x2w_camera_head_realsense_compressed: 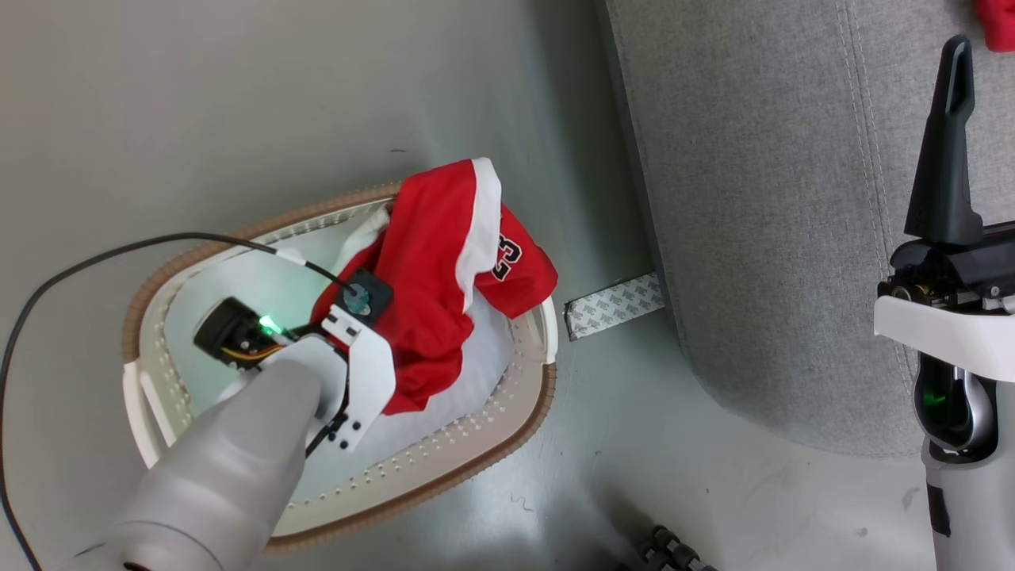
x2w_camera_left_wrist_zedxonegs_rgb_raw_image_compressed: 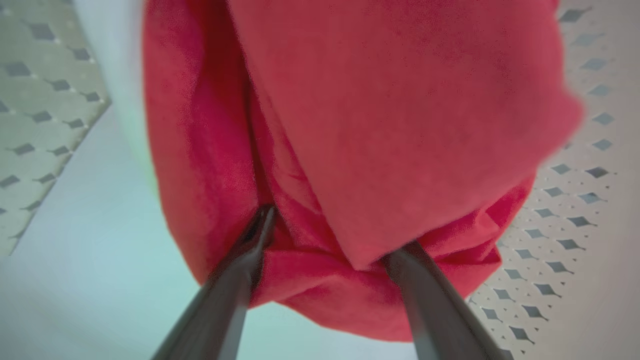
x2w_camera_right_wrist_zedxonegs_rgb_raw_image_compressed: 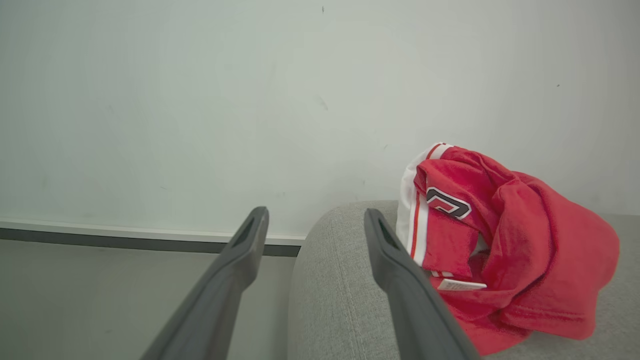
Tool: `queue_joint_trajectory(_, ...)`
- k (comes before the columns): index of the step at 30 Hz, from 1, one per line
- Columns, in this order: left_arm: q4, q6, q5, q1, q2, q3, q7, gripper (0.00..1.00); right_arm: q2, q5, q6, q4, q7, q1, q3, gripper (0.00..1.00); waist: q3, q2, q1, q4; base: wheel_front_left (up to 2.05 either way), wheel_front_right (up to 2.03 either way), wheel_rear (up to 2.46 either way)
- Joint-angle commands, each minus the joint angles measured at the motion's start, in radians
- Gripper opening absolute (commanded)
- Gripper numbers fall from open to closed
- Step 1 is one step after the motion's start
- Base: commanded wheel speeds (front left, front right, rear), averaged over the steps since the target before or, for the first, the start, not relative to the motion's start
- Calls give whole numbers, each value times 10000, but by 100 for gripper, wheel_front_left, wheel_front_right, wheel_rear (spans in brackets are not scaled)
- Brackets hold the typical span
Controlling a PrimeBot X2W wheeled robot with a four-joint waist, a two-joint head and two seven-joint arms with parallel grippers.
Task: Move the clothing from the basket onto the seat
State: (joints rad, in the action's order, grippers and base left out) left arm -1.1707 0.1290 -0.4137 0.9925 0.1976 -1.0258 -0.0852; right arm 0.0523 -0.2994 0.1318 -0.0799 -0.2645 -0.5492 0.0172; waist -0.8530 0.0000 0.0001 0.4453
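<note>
While your left claw (x2w_camera_left_wrist_zedxonegs_rgb_raw_image_compressed: 332,230) stands wide, pressed into the red clothing (x2w_camera_head_realsense_compressed: 428,262) in the basket (x2w_camera_head_realsense_compressed: 476,468), left of centre, close on a thick fold before lifting toward the seat (x2w_camera_head_realsense_compressed: 753,198) at right; your right claw (x2w_camera_right_wrist_zedxonegs_rgb_raw_image_compressed: 315,215) hangs wide, empty.

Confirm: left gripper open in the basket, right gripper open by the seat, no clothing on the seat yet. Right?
Wrong on the seat: a red garment already lies on it, per the right wrist view. The rest holds.
</note>
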Motion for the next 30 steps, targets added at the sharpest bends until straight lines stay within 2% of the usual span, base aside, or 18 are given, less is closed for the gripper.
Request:
queue_joint_trajectory(1,-156,24,-234,38,44,-134,-256,100,-28,-8,-22,54,4,-90,5,100,2,0,-1,-24,0,0,0)
queue_joint_trajectory(2,-210,24,-270,84,33,-204,-395,100,-28,4,-22,62,4,-97,14,100,1,0,-1,-37,0,0,0)
queue_joint_trajectory(3,-244,24,-353,122,9,-273,-490,92,-28,22,-22,67,4,-102,15,100,1,0,-1,-51,0,0,0)
queue_joint_trajectory(5,-217,24,-492,167,-12,-374,-457,0,-29,51,-22,82,4,-116,9,100,6,0,-1,-77,0,0,0)
queue_joint_trajectory(11,-67,25,-869,242,2,-656,10,0,-27,179,-22,151,4,-164,-83,100,173,0,-1,-171,0,0,0)
queue_joint_trajectory(15,-96,25,-1217,-115,-165,-731,352,0,-22,331,-22,295,4,-45,-148,100,775,0,-1,-287,0,0,0)
queue_joint_trajectory(23,190,25,-2020,-970,-761,-1022,1411,0,2,985,-22,603,4,518,-435,100,2842,0,-1,-885,0,0,0)
queue_joint_trajectory(30,771,25,-2805,-1639,-1171,-1195,2553,0,459,1060,-22,1034,4,1256,-366,100,4756,0,-1,-1613,0,0,0)
